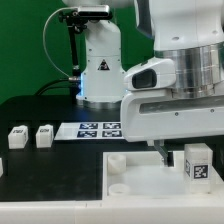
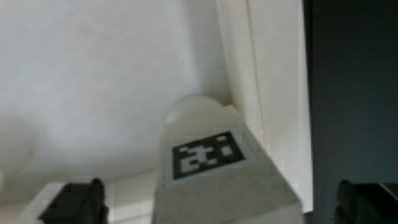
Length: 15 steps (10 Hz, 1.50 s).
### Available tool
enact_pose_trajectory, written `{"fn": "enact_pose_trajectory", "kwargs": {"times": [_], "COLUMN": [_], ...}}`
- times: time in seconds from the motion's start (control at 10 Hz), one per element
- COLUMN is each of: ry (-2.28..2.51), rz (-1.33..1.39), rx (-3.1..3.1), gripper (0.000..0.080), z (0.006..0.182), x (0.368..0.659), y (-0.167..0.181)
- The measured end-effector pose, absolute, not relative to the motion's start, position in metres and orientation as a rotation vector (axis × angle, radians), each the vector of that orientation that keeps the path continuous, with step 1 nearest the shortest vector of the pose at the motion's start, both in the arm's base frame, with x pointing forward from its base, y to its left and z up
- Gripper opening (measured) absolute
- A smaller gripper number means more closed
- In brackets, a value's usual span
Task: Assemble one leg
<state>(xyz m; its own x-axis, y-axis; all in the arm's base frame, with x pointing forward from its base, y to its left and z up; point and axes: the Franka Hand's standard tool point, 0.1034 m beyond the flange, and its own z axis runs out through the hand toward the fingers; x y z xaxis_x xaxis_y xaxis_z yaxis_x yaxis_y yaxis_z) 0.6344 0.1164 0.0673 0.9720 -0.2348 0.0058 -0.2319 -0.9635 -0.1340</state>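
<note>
A white leg (image 1: 197, 165) with a square black-and-white tag stands upright on the wide white square piece (image 1: 150, 185), near its right corner in the exterior view. My gripper (image 1: 182, 152) hangs right over it. In the wrist view the leg (image 2: 214, 160) sits between my two dark fingertips (image 2: 71, 203), with a gap on each side. The gripper (image 2: 217, 207) is open around the leg and does not touch it. Two more legs (image 1: 17, 137) (image 1: 44, 135) lie on the black table at the exterior view's left.
The marker board (image 1: 100, 129) lies on the table behind the white square piece. Round corner sockets (image 1: 117, 160) show on that piece's left side. The robot base (image 1: 100, 70) stands at the back. The arm's body hides the table's right part.
</note>
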Motion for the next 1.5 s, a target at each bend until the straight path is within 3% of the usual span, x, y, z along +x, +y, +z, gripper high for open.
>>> {"fn": "enact_pose_trajectory", "kwargs": {"times": [0.2, 0.3, 0.4, 0.9, 1.5], "ry": [0.552, 0.693, 0.777, 1.894, 2.435], "rz": [-0.017, -0.006, 0.002, 0.146, 0.221], "rx": [-2.951, -2.918, -2.893, -2.275, -1.686], "gripper": [0.0345, 0.0345, 0.0293, 0.0293, 0.0294], "z": [0.0672, 0.0671, 0.0670, 0.0680, 0.0692], "x": [0.6342, 0.6340, 0.6339, 0.6369, 0.6398], "y": [0.1176, 0.1183, 0.1186, 0.1244, 0.1235]}}
